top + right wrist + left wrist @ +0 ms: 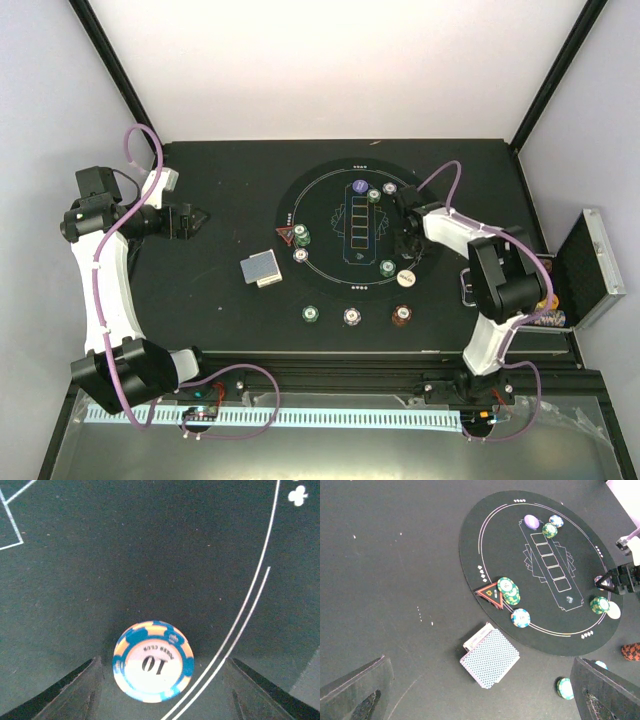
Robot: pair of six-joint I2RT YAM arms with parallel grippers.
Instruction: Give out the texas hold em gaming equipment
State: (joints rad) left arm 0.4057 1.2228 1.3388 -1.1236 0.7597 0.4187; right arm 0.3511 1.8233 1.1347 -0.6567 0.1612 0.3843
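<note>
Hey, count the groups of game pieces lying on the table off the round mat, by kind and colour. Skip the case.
Cards: 1
Green chips: 1
Purple-white chips: 1
Red-brown chips: 1
Total: 4

Even, diffuse light falls from above. In the overhead view the white back wall (340, 60) is washed out and a pale strip (300, 415) along the near edge glows, while the matte black desk (220, 310) stays dark and free of glare. The left wrist view is sharp, with only the left arm's fingers (355, 692) soft. In the right wrist view the blue-and-cream round poker chip (153, 661) lies in a soft dark shadow, and the right arm's fingers (75, 692) are out of focus.
</note>
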